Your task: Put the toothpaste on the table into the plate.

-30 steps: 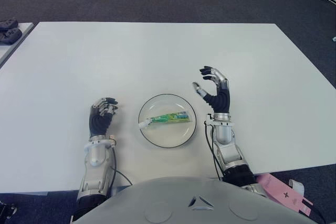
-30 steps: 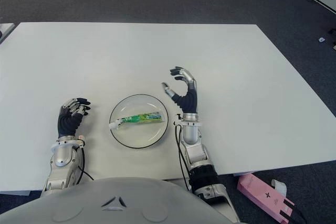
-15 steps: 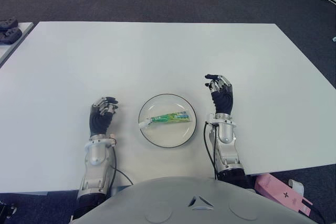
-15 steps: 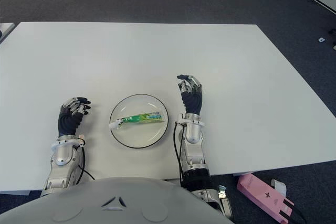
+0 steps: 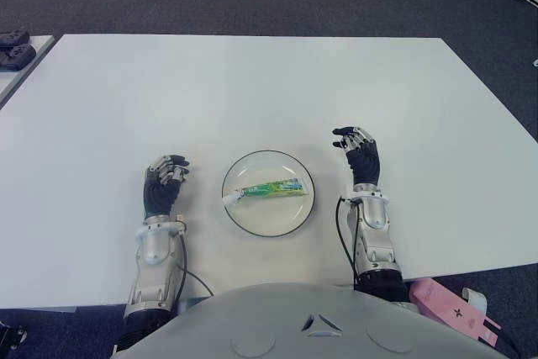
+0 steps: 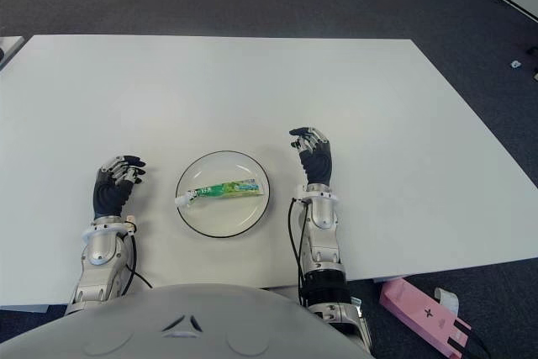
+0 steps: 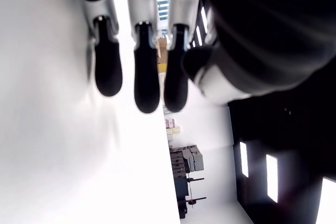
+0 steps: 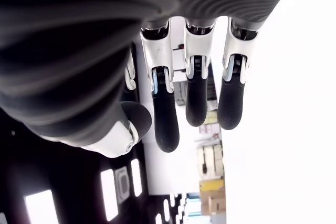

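Toothpaste tube (image 5: 267,188), green and white, lying flat inside the plate (image 5: 290,212), its long axis running roughly from 9 to 3 o'clock; the white cap end points toward 9 o'clock and sits close to the rim on that side. The plate is round and white with a thin dark rim, standing on the white table (image 5: 252,90) close to the table's near edge. Neither hand touches the tube or the plate.

Right hand (image 5: 361,155): at about 2 o'clock from the plate, near it but apart, palm turned toward the plate. The right wrist view shows the fingers (image 8: 164,124) loosely bent with the thumb set apart from them, and nothing between them.

Left hand (image 5: 162,184): at about 9 o'clock from the plate, a little farther off than the right. The left wrist view shows the fingers (image 7: 147,82) hanging loosely curved beside the thumb, holding nothing.

Periphery: a pink box (image 5: 450,308) lies on the dark floor off the table's near edge, at about 4 o'clock from the plate.
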Tool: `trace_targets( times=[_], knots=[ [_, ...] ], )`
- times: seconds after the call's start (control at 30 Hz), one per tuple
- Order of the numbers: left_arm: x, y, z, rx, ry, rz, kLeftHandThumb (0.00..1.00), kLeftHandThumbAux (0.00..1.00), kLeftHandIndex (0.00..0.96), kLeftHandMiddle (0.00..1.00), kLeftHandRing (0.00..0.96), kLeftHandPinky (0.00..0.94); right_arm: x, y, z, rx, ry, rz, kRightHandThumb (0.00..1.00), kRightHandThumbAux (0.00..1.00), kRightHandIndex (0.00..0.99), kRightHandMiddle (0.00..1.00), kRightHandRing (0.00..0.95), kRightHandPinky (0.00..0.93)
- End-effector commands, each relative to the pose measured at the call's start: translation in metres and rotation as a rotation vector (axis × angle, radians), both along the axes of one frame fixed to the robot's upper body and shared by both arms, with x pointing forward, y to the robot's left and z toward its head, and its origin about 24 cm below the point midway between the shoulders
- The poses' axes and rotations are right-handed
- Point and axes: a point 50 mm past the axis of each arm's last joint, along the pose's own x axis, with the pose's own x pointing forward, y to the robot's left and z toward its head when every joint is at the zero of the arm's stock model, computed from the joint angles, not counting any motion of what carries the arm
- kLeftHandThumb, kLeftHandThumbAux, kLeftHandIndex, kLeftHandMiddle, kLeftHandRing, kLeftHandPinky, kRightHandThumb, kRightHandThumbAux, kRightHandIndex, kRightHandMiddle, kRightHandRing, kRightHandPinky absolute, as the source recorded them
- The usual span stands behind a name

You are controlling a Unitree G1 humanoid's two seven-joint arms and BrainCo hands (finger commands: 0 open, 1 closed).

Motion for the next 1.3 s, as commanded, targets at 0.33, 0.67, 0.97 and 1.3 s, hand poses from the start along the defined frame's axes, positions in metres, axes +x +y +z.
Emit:
trace_targets(
  times=[0.33,0.67,0.97,1.3],
  knots=[
    [-0.009,-0.001,-0.013,-0.025,0.078,0.025,0.704,0.721,0.433,0.468,0.516,0.532,-0.003,0.001,-0.011,-0.062,0.044,0.113,0.712,0.728,0.432,0.486,0.490,0.490],
    [-0.010,-0.002,-0.012,-0.036,0.072,0.027,0.705,0.722,0.432,0.475,0.510,0.524,-0.009,-0.003,-0.013,-0.113,0.106,0.155,0.714,0.730,0.429,0.478,0.489,0.483],
    [-0.011,-0.004,-0.011,-0.053,0.079,0.033,0.705,0.723,0.431,0.482,0.502,0.518,-0.015,-0.004,-0.015,-0.108,0.156,0.159,0.713,0.731,0.427,0.471,0.494,0.496],
    [-0.013,-0.005,-0.010,-0.064,0.075,0.034,0.705,0.723,0.431,0.491,0.502,0.529,-0.022,-0.003,-0.021,-0.083,0.193,0.154,0.713,0.731,0.427,0.460,0.494,0.490]
  ],
)
